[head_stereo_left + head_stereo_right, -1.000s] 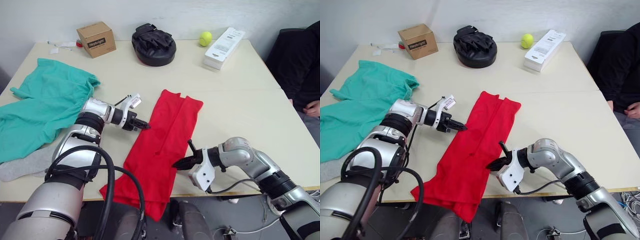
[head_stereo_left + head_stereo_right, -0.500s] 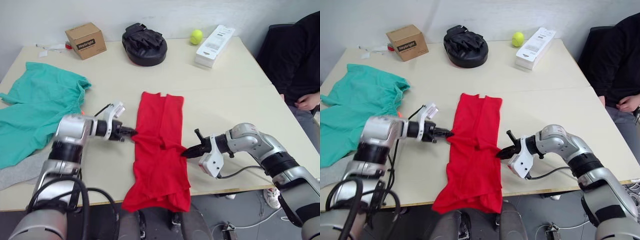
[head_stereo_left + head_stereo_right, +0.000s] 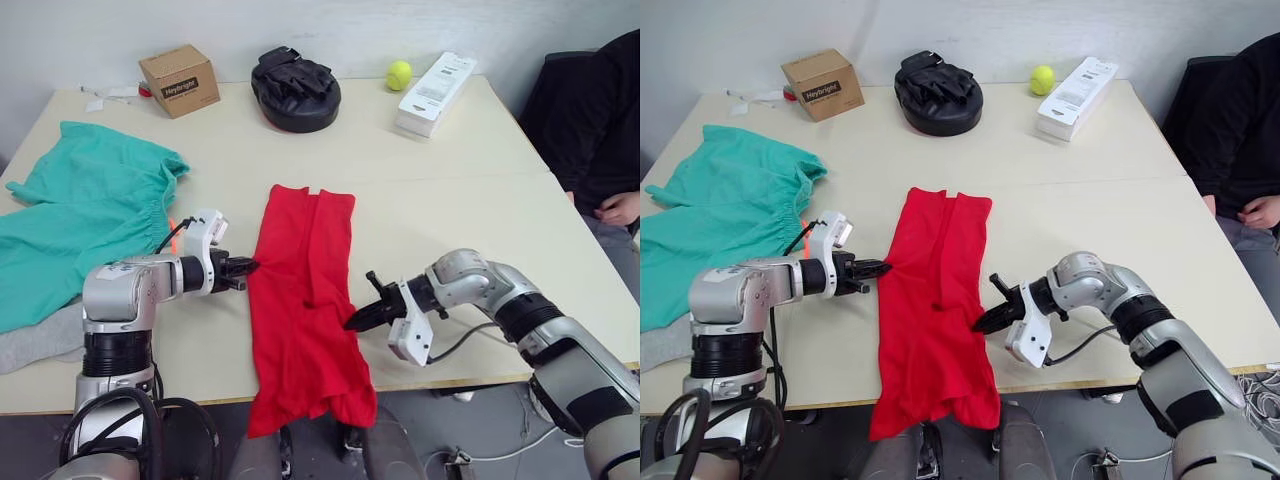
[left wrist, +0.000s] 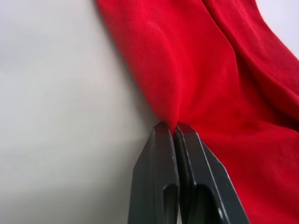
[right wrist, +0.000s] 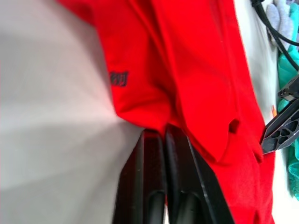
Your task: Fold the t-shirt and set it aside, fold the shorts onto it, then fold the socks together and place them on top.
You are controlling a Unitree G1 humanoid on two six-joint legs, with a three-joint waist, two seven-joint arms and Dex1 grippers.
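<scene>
red cotton, t-shirt (image 3: 305,300): folded into a long narrow strip, centre of the frame. Runs from mid-table down past the near edge, where its lower end hangs off. Small dark mark visible on the fabric in my right wrist view.
my left gripper (image 3: 243,268): at the strip's left edge, centre-left of the frame. Fingers pressed together, a pinch of red cloth caught between the tips; clear in the left wrist view.
my right gripper (image 3: 357,319): at the strip's right edge, lower than the left one, centre-right of the frame. Fingers closed on the folded edge of the tee.
shorts (image 3: 85,220): teal-green, spread loosely at the left of the frame, well apart from the tee. Bit of orange drawstring (image 3: 172,224) showing at the waistband, near my left forearm.
socks (image 3: 40,338): light grey, lower left of the frame, partly tucked under the shorts' lower edge. Can't tell one from the other.
table (image 3: 470,210): pale, bare on the right half.
cardboard box (image 3: 180,80): upper left, far edge.
black padded mitt (image 3: 297,88): top centre, just right of the box.
tennis ball (image 3: 399,74): top, right of the mitt.
white flat box (image 3: 436,81): just beside the ball, upper right.
person (image 3: 605,120): dark clothing, right edge of the frame, one hand (image 3: 622,210) resting near the table corner.
</scene>
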